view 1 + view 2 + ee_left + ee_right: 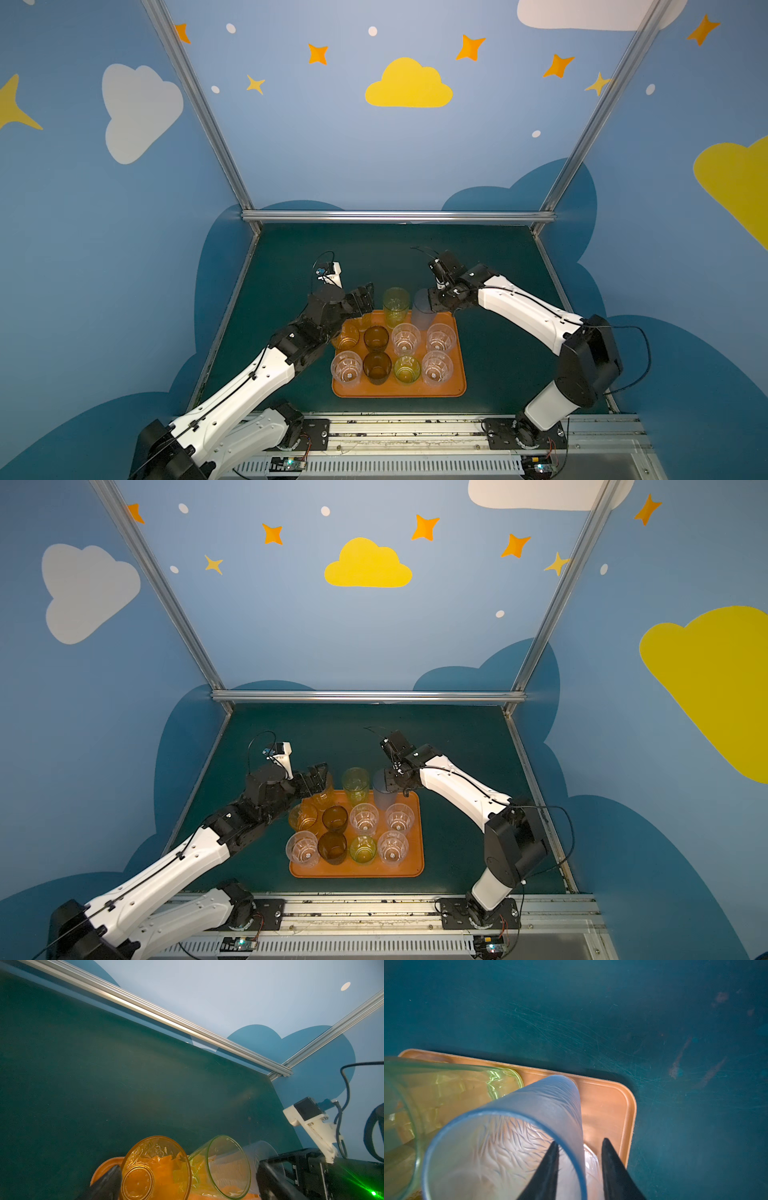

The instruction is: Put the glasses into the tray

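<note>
In both top views the glasses (406, 337) (364, 817) stand on the tray (399, 392) (357, 873), with the tall ones along its far edge. The right gripper (430, 304) (388, 781) is at the grey glass (422, 320) (382, 799), and the left gripper (365, 301) (318, 781) is beside the amber glass (325, 795).

In the left wrist view the left gripper is wide open. One finger (108, 1182) is just beside the amber glass (155, 1167) and it clamps nothing.

In the right wrist view the right gripper (580, 1140) has its fingers (612, 1167) apart. One is inside the grey glass (529, 1115) and one is outside, clear of the wall. This glass stands on the tray (612, 1101).
</note>
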Motion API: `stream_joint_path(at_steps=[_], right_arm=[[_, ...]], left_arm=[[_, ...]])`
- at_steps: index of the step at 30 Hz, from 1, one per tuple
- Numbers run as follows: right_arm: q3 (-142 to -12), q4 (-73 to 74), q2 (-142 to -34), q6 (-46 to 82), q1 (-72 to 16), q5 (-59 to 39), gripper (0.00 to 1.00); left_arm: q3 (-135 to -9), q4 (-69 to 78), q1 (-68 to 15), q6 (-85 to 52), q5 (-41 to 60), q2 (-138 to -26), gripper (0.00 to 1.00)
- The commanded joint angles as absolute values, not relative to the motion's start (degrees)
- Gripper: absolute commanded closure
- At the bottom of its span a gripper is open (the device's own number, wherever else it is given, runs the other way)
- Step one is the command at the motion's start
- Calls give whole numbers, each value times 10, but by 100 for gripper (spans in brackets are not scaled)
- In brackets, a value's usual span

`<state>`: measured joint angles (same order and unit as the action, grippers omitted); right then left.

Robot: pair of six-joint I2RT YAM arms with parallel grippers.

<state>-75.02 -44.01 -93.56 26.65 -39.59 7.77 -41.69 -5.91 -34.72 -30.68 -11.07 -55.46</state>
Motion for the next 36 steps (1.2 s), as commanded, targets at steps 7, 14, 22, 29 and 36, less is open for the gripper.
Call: stream_joint_path(at_steps=[7,14,22,29,36], right_arm=[[-773,-449,-906,275,-398,86,35],[-782,-448,-867,270,-397,136,16],[-776,-416,-813,247,-386,209,15],[-680,-267,-724,203,-316,206,13],[-553,-93,-650,150,-244,253,13]], left_arm=[[-410,-58,-342,-295,-129,-543,0],[-419,-62,-341,-273,-173,-544,0],[-424,-47,-334,-214,-288,-548,0],[-365,45,-278,-163,-391,-550,0],[-293,108,-165,-190,-375,-530,0]])
